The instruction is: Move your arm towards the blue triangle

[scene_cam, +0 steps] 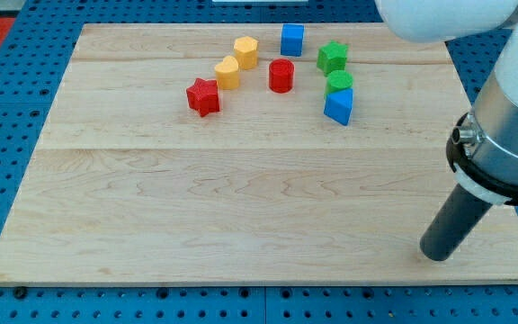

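The blue triangle (338,106) lies on the wooden board (241,198) at the upper right, just below and touching a green cylinder (339,82). My tip (436,253) rests on the board near its bottom right corner, far below and to the right of the blue triangle. Nothing touches the tip.
A green star (332,57) and a blue cube (291,40) sit above the triangle. A red cylinder (281,76), two yellow blocks (245,51) (227,73) and a red star (203,96) lie to its left. The arm's body (511,135) fills the right edge.
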Robot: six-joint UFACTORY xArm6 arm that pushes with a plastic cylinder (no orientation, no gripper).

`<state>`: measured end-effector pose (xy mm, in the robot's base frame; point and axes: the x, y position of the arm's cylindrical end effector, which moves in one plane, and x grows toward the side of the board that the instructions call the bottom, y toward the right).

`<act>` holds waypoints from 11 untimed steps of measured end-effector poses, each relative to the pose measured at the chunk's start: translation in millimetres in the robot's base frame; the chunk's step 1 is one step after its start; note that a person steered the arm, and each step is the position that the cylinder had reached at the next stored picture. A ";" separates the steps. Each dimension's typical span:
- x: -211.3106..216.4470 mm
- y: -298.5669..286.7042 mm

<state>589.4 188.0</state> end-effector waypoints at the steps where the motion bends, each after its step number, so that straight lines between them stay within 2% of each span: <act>1: -3.6 37.4; 2: -12.9 55.3; 6: -98.2 55.4; 7: -98.2 55.4; 8: -117.0 51.3; 9: -133.8 20.0; 11: -177.5 14.2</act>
<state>411.9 202.2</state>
